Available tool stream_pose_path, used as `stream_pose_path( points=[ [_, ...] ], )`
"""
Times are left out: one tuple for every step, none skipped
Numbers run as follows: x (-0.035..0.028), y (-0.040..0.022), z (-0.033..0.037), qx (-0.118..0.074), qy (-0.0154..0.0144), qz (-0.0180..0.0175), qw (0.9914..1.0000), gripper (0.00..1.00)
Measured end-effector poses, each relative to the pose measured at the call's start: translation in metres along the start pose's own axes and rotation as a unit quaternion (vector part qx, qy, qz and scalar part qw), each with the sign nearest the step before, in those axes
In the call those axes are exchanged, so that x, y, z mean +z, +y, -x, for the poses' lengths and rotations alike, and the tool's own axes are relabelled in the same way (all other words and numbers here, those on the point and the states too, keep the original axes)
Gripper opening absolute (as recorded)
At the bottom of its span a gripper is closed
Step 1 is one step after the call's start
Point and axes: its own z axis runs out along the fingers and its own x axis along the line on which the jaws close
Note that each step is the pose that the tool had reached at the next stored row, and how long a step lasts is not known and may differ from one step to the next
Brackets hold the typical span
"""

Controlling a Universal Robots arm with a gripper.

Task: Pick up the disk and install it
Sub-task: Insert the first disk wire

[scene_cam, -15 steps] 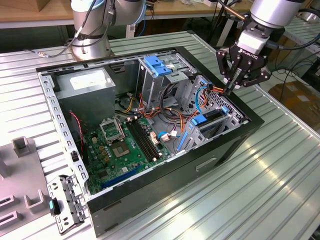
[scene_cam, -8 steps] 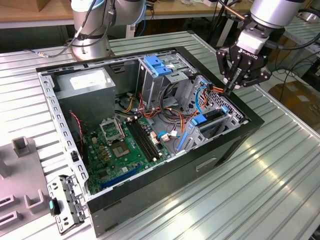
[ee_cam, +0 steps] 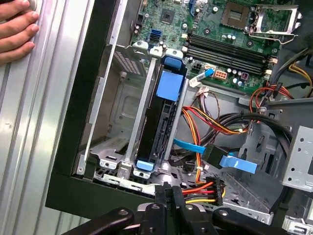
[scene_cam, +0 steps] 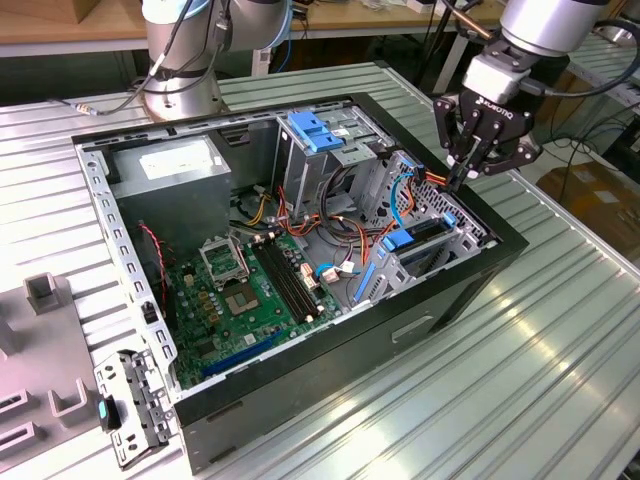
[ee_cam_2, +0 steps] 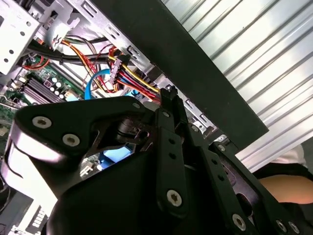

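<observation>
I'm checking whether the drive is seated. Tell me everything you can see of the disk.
The disk stands on edge in a slot of the grey metal cage, beside the case's black wall. Its body looks dark, with blue plastic rails: a broad blue tab at one end and a smaller one at the other. The cage walls flank it closely. The claw is apart from it.

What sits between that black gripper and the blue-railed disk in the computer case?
In the first wrist view, the metal edge of the cage and case frame lies between the gripper and the disk, which stands on edge in its bay.
</observation>
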Motion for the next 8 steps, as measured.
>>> stream_pose_path(
  points=[
    [0.0000,0.0001,0.0000,0.006,0.0001,0.0002,0.99998,0.17],
    [0.0000,0.0001,0.0000,0.012,0.0003,0.0004,0.99993,0.17],
    [0.0000,0.0001,0.0000,0.021,0.0005,0.0007,0.99978,0.17],
    [0.0001,0.0002,0.0000,0.029,0.0006,0.0009,0.99957,0.17],
    [0.0002,0.0002,0.0000,0.035,0.0008,0.0011,0.99937,0.17],
    [0.0002,0.0001,0.0000,0.048,0.0010,0.0015,0.99887,0.17],
    [0.0002,0.0001,0.0000,0.058,0.0013,0.0018,0.99829,0.17],
    [0.0002,0.0001,0.0000,0.066,0.0014,0.0021,0.99784,0.17]
  ],
)
